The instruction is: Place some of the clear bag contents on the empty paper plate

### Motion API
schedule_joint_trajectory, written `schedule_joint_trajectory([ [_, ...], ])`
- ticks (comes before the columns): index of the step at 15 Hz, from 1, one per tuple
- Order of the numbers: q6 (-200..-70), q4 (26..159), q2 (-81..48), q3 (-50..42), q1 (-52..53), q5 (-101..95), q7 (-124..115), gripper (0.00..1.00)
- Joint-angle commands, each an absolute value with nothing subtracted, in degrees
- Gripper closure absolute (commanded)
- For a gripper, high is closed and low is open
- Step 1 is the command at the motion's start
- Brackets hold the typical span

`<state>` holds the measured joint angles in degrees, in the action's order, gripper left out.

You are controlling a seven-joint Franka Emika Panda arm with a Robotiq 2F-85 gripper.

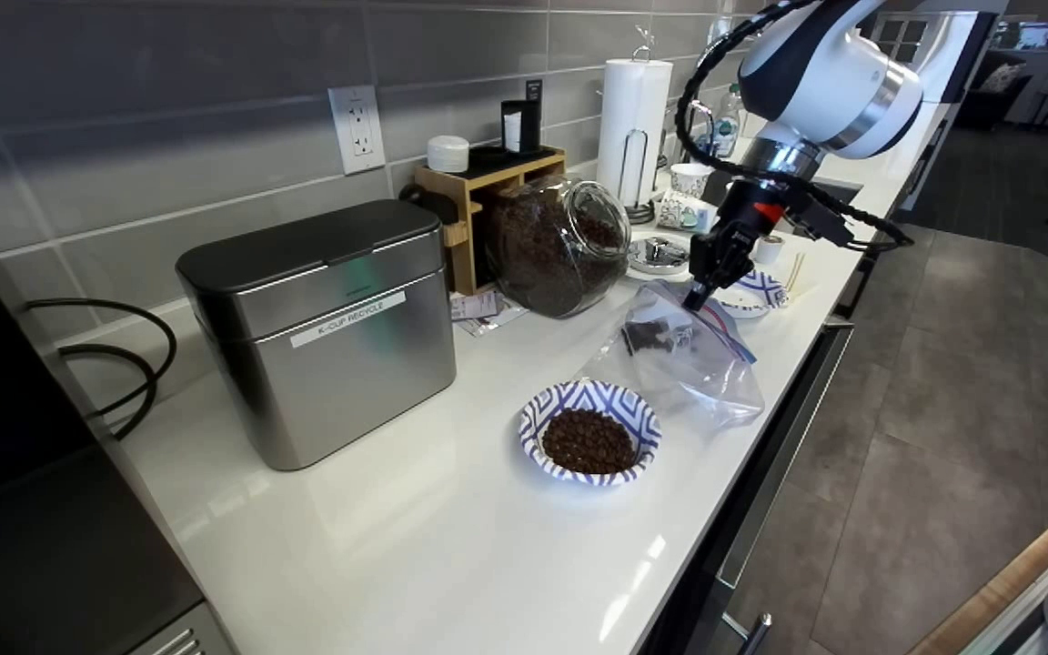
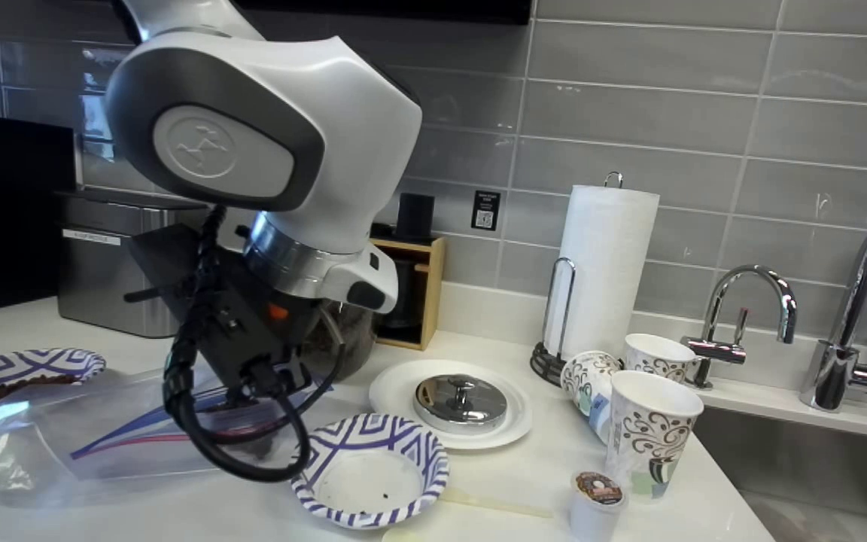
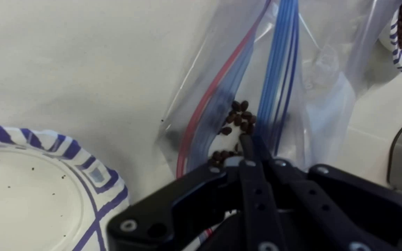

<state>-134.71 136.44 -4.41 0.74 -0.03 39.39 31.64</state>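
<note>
The clear bag [image 1: 715, 373] lies on the counter with its zip mouth spread, in both exterior views. Its contents, dark brown beans [image 3: 238, 120], show through the mouth in the wrist view. My gripper [image 3: 251, 136] reaches down at that mouth with its fingers together. The blue zip edge runs in at the fingertips, one finger inside the bag and the other behind the plastic. In an exterior view the arm and cable mostly cover the fingertips. The empty paper plate [image 2: 369, 482] sits close beside the bag, with a few dark specks on its white centre; the wrist view shows part of this plate [image 3: 30, 209].
A matching bowl [image 1: 644, 428] full of beans stands at the bag's far end from the plate. Behind are a glass jar [image 1: 551, 250] and a metal bin [image 1: 360, 364]. A chrome lid [image 2: 460, 414], paper cups [image 2: 652, 429] and a pod [image 2: 597, 504] stand near the plate.
</note>
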Motion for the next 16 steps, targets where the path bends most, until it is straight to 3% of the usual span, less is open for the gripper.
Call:
schedule_joint_trajectory([
  [1, -135.38, 137.09, -3.27, 0.53, -0.67, 35.98, 29.66, 1.0],
  [5, -135.58, 136.82, -4.13, 0.93, -0.56, 34.32, 28.41, 1.0],
  [6, -135.8, 136.77, -4.25, 1.05, -0.46, 34.09, 27.97, 0.95],
  [7, -135.93, 136.71, -4.35, 1.15, -0.41, 33.75, 27.48, 0.73],
  [16, -136.27, 136.63, -4.48, 1.63, -0.35, 32.85, 25.68, 0.08],
])
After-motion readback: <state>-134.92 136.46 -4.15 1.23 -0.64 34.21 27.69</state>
